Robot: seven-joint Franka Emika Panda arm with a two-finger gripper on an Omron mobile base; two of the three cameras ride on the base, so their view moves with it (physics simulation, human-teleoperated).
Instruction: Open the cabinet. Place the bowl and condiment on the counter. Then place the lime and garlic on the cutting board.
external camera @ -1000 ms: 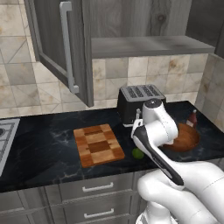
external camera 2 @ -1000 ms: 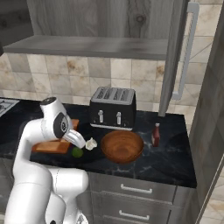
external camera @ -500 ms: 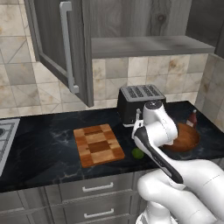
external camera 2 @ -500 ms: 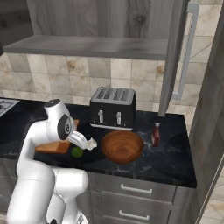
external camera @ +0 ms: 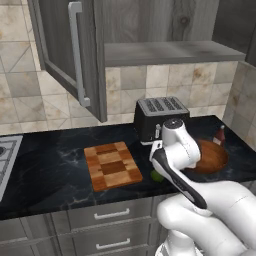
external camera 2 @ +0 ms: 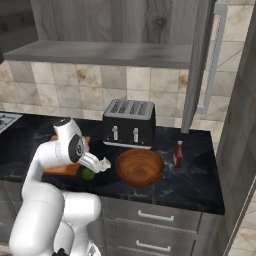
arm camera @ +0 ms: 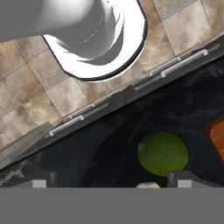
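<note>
The cabinet (external camera: 90, 55) stands open, its shelf bare. On the black counter (external camera: 50, 165) sit the wooden bowl (external camera 2: 140, 166) and, right of it, the condiment bottle (external camera 2: 178, 154). A green lime (arm camera: 162, 153) lies on the counter just off the cutting board (external camera: 112, 165), whose corner (arm camera: 216, 135) shows in the hand view. My gripper (arm camera: 114, 181) hovers open at the garlic, fingertips wide apart with the garlic between them. The garlic (external camera 2: 104, 164) is a pale lump beside the lime (external camera 2: 88, 174), partly hidden by my arm.
A black toaster (external camera 2: 129, 123) stands against the tiled wall behind the bowl. The open left door (external camera: 75, 50) and right door (external camera 2: 200, 65) jut out over the counter. Grey drawers (external camera: 110, 215) run below the counter's front edge. A stove corner (external camera: 5, 155) is at far left.
The arm has edged very slightly; the lime, garlic, bowl and bottle have stayed where they were, and the gripper has stayed open.
</note>
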